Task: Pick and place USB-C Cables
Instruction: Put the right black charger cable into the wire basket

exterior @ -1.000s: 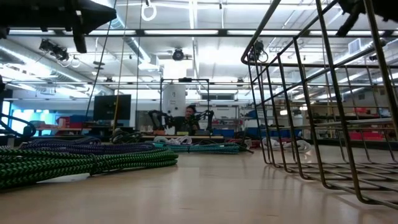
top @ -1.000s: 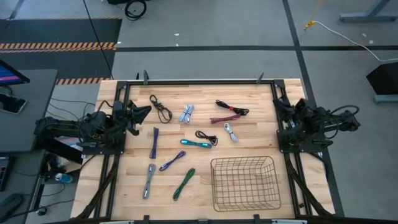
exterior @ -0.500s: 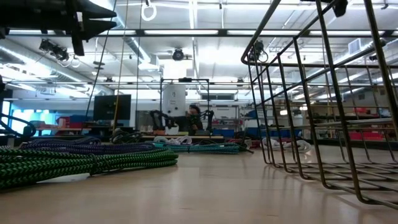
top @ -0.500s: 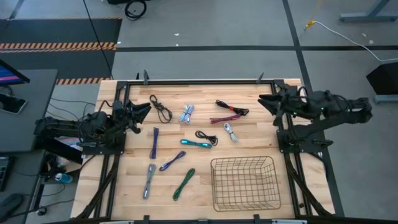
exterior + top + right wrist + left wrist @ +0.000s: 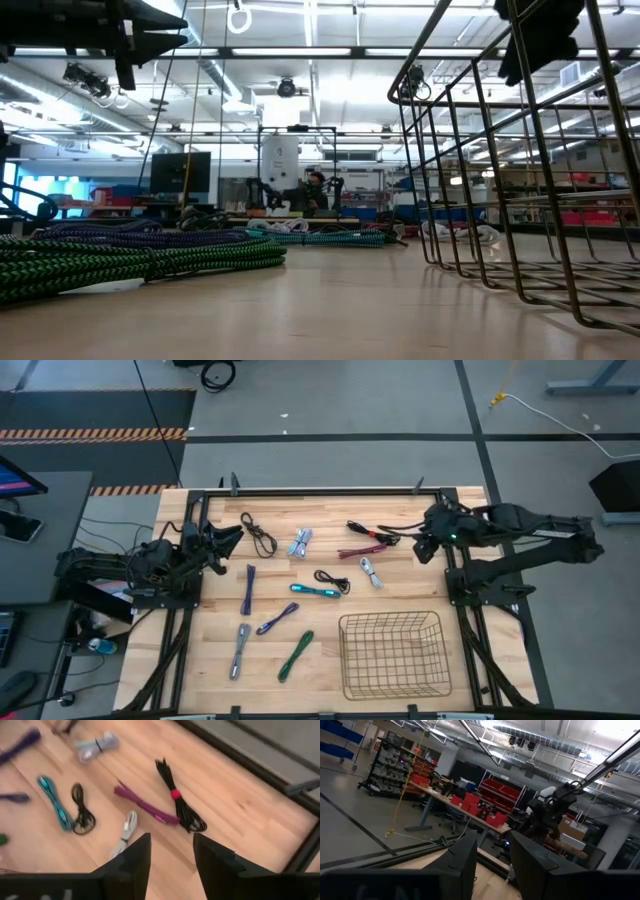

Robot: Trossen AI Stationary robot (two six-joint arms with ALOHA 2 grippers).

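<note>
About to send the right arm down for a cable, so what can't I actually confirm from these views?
- Cable connector ends: too small in the high view, blurred in the right wrist view.
- Right gripper height above the black cable: the low view shows it high up, but not exactly how high.
- Left gripper: its camera sees only the room and part of the table top.

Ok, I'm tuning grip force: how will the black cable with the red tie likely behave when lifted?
The black cable is bundled by one red tie mid-length, so it would probably lift as one piece. Its looped ends look loose and may droop. It looks thin and probably light; the right gripper, open above it, likely needs little force.
</note>
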